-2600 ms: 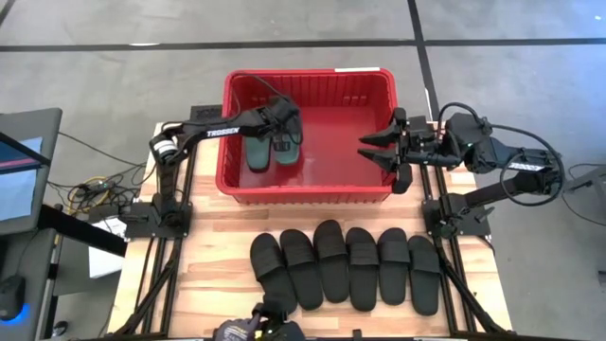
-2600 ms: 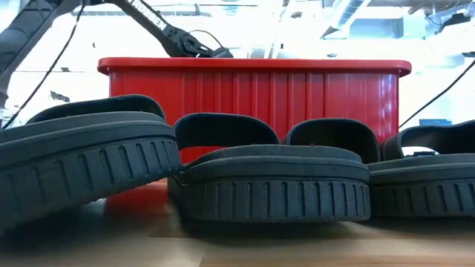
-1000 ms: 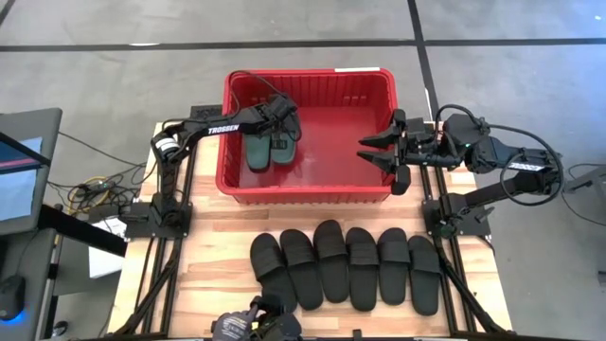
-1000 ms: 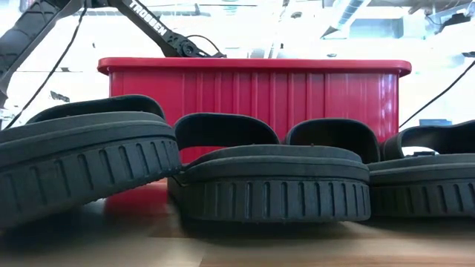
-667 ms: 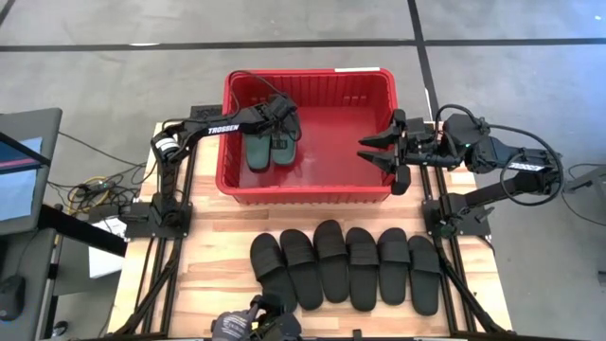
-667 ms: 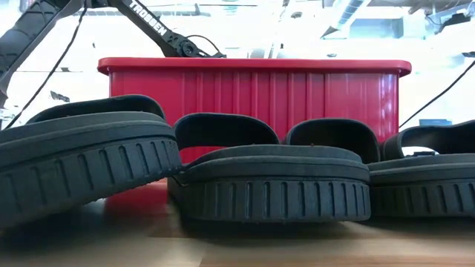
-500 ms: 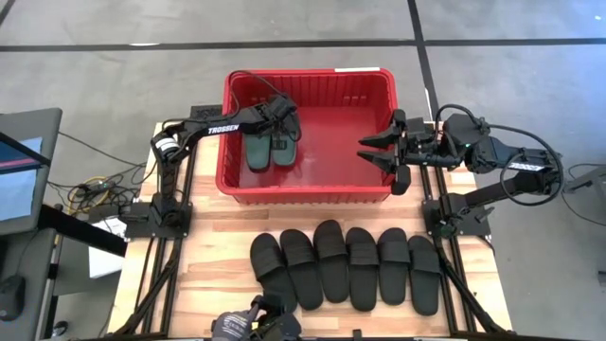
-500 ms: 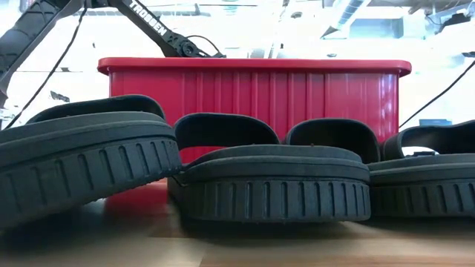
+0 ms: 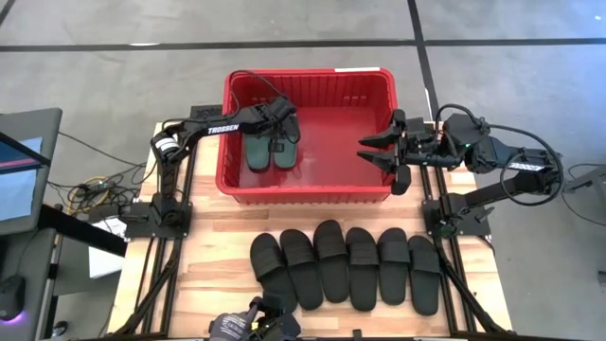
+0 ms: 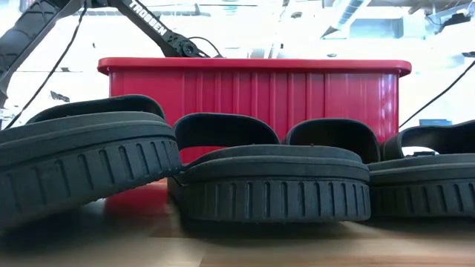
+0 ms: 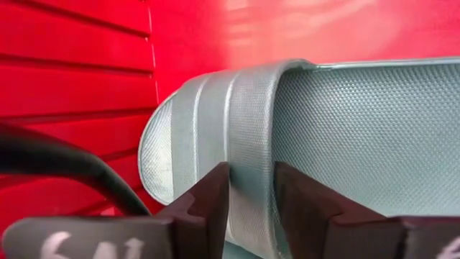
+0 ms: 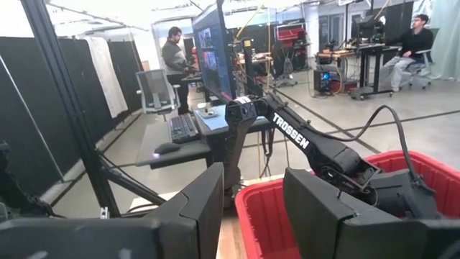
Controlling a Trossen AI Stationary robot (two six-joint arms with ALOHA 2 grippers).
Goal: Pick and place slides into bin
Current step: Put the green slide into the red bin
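The red bin (image 9: 308, 189) stands at the table's far middle and fills the back of the low view (image 10: 252, 96). Two sage-green slides (image 9: 258, 153) (image 9: 284, 152) lie side by side on its floor, at its left. My left gripper (image 9: 278, 121) reaches into the bin and is opening at the right-hand green slide (image 11: 345, 122). My right gripper (image 9: 372, 152) is open and empty over the bin's right rim, as its wrist view (image 12: 251, 216) also shows. Six black slides (image 9: 346, 267) lie in a row on the table, in front of the bin. My left gripper is partly open astride the green slide's strap (image 11: 251, 144) at its edge. One finger (image 11: 305, 208) is on the footbed side of the strap and the other finger (image 11: 212, 205) on its outer side. The fingers come slanting down from the bin's far left. The slide lies on the bin's floor.
The black slides' soles (image 10: 274, 185) fill the front of the low view. The bin's right half (image 9: 346, 142) is bare floor. A dark device (image 9: 256, 327) sits at the table's near edge. A monitor (image 9: 24, 166) stands left of the table. People show in the room (image 12: 172, 57).
The green slide at my left gripper has shifted a little toward the table's near edge and now lies straight beside the other green slide. My right gripper has kept still.
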